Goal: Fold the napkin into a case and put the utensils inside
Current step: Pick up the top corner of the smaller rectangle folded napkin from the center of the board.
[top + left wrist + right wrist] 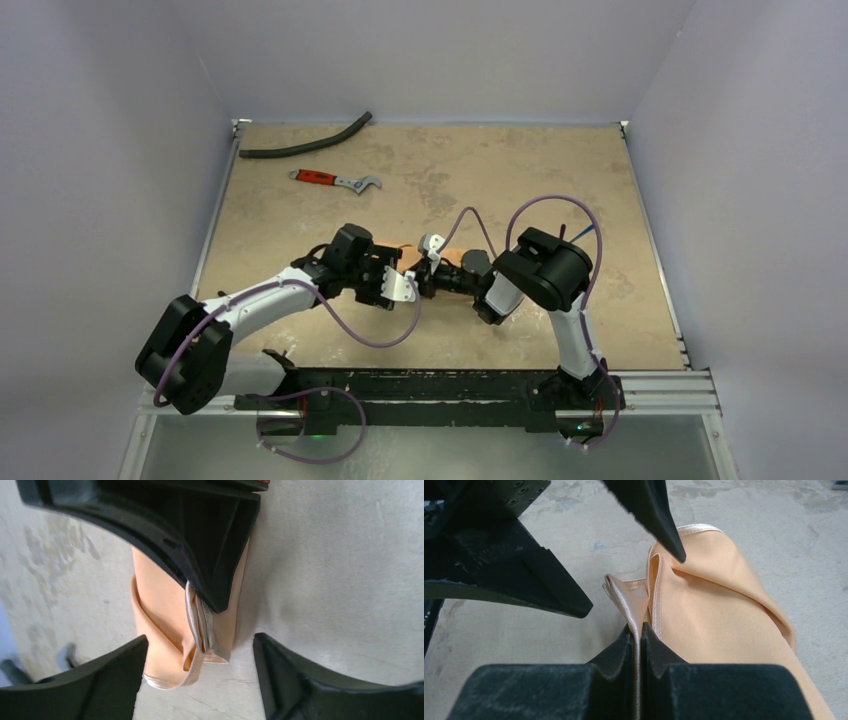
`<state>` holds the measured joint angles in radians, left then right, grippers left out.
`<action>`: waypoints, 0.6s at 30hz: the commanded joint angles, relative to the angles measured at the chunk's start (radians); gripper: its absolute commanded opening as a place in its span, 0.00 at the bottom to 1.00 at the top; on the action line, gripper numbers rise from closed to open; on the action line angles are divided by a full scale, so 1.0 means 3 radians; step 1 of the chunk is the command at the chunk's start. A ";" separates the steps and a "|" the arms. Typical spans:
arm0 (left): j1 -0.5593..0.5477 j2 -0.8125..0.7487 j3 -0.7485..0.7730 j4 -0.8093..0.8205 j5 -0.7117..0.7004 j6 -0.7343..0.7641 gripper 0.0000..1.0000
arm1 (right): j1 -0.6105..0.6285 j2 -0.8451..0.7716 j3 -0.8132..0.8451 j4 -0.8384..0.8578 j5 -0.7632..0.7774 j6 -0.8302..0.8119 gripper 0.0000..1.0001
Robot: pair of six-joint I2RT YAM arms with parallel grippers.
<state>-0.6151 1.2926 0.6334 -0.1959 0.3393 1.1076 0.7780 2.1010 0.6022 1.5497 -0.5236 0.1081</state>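
Observation:
The peach-orange napkin (719, 615) lies folded into a narrow strip on the table, with its satin-hemmed end (197, 630) loose and partly lifted. My right gripper (640, 632) is shut on that hem, the shiny edge pinched between its pads. In the left wrist view it comes in from above (212, 597) onto the cloth. My left gripper (200, 672) is open, its fingers (117, 680) standing either side of the napkin's end and holding nothing. From above, both grippers meet at mid-table (415, 275), covering most of the napkin (455, 257). The utensils are not clearly in view.
A red-handled wrench (335, 180) and a curved black hose (305, 145) lie at the table's far left. Purple cables loop over both arms. The right arm's elbow (545, 268) stands high just right of the napkin.

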 commanded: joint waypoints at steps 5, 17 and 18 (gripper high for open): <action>0.0309 -0.0183 0.0170 -0.0164 0.0155 -0.0493 0.91 | -0.0006 0.0123 -0.0130 0.1881 0.0009 -0.0021 0.11; 0.0427 0.0048 0.0222 -0.0851 0.0924 0.0543 0.96 | -0.0078 0.0175 0.0011 0.1886 -0.0110 0.0351 0.11; 0.0429 0.0057 0.0196 -0.0798 0.0887 0.0626 0.96 | -0.0108 0.0178 0.0030 0.1882 -0.0156 0.0447 0.12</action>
<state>-0.4911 1.2964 0.7132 -0.3950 0.5472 1.1225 0.7708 2.1426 0.5781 1.5642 -0.5247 0.1524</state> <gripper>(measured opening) 0.955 0.116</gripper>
